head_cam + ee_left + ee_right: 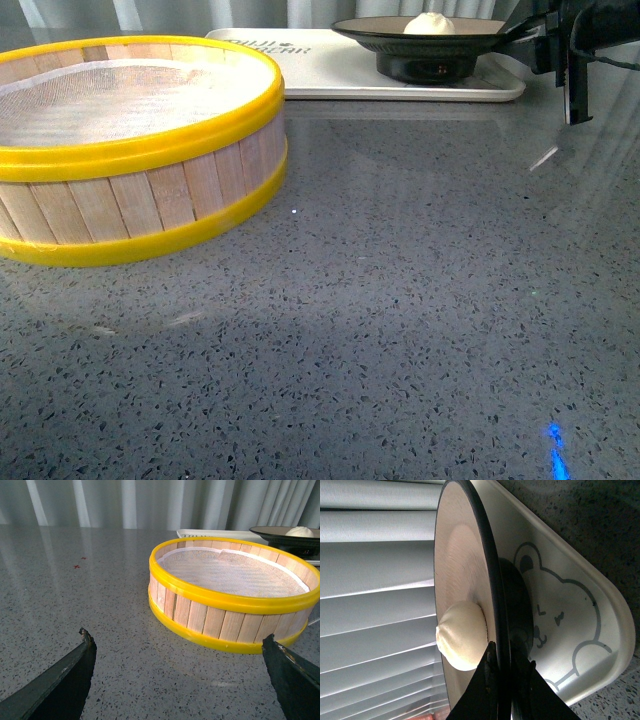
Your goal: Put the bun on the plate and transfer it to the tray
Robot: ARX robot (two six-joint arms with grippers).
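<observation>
On the tray (330,75) at the far side of the table, your plate (380,36) already sits with the bun (428,23) resting on its beige inside. Your right gripper (506,666) pinches the plate's black rim, one finger above and one below. Part the fingers gently before you draw the arm back, or you risk dragging the plate or tipping the bun. Pull away level, along the rim's plane, without lifting. The right arm reaches in from the right, roughly level with the rim. Your left gripper (175,680) hangs low over the bare table, jaws spread wide and empty, beside the steamer basket (235,597).
</observation>
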